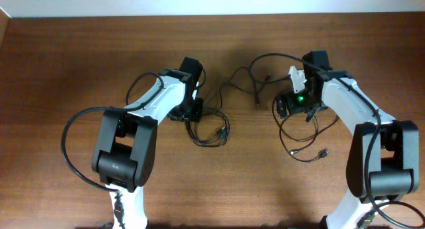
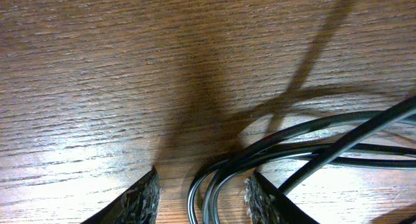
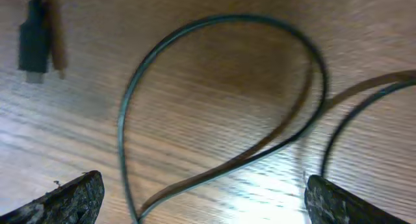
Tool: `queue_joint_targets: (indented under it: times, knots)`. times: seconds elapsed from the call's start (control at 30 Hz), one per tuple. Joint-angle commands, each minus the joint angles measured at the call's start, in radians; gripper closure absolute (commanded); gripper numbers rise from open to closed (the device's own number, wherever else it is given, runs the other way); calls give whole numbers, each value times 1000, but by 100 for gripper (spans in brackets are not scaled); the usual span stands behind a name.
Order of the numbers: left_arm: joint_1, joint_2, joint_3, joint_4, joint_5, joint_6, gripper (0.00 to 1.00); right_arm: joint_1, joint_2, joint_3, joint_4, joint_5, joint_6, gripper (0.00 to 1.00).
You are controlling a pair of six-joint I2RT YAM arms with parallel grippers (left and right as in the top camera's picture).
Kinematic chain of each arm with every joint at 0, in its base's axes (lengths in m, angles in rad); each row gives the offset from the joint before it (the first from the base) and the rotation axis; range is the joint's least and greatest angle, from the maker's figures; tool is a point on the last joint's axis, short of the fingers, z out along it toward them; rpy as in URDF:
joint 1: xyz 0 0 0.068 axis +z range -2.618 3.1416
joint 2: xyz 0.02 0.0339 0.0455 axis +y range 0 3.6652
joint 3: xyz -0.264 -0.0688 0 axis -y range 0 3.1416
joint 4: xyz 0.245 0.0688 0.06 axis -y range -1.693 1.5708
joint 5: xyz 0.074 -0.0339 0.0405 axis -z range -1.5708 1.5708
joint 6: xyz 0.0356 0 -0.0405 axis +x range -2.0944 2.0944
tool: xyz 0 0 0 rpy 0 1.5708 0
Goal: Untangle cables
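The fingers [image 2: 140, 201] of the left gripper [image 2: 201, 203] stand half apart, straddling but not pinching the cables [image 2: 286, 148]. These are thin, light, limp loops, best taken by one strand. The right gripper [image 3: 208, 198] gapes wide and empty over a loop [image 3: 221, 19] near a plug [image 3: 32, 42]. Overhead, two clusters lie mid-table [image 1: 66, 56], well clear of its edges, leaving room to pull apart.

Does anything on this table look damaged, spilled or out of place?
Nothing looks damaged or spilled. The thin black cables lie in loose, overlapping loops on the brown wooden table, tangled but otherwise ordinary.
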Motion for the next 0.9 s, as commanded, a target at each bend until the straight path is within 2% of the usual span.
queue_joint_targets:
  times: [0.0,0.1,0.23,0.3,0.4,0.43,0.5,0.57,0.6,0.77,0.87]
  knots:
    - [-3,2,-20,6,2,-6,54,-1,7,15,-3,100,14,2]
    - [-3,2,-20,6,2,-6,52,-1,7,11,-29,100,24,2]
    - [-3,2,-20,6,2,-6,52,-1,8,-40,-28,99,153,2]
    - [-3,2,-20,6,2,-6,52,0,8,-82,2,99,212,2]
    - [-3,2,-20,6,2,-6,52,0,8,-154,72,88,216,0]
    - [-3,2,-20,6,2,-6,52,0,8,-178,102,90,216,10]
    - [-3,2,-20,6,2,-6,52,0,8,-201,136,92,216,57]
    - [-3,2,-20,6,2,-6,52,0,8,-203,154,92,216,93]
    - [-3,2,-20,6,2,-6,52,0,7,-203,173,92,216,96]
    - [-3,2,-20,6,2,-6,53,-17,6,-125,187,92,215,96]
    - [-3,2,-20,10,2,-6,52,-47,-3,48,87,92,185,96]
